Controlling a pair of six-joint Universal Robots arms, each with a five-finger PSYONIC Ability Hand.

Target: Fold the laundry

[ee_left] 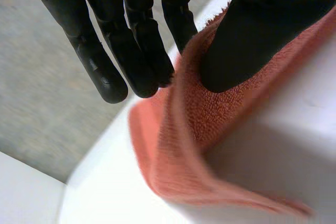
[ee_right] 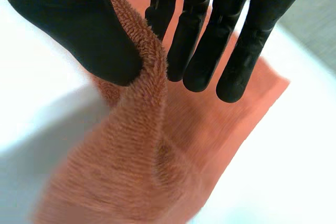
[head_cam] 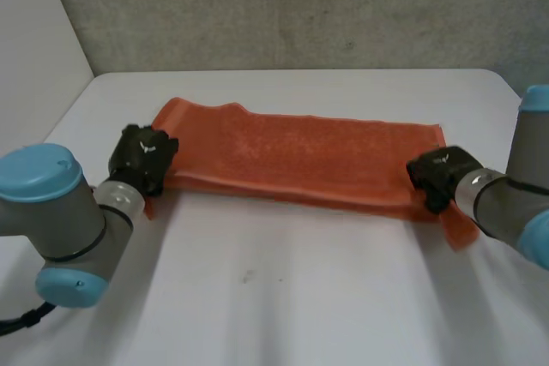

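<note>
As the left hand sits at the left end of the orange-red terry towel, I read its thumb and straight fingers pinching that edge. The towel lies folded as a long strip across the white worktop. The right hand pinches a raised ridge at its right end.

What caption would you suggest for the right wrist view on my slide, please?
Right hand pinching a raised fold of the orange towel between thumb and fingers above the white table.
</note>
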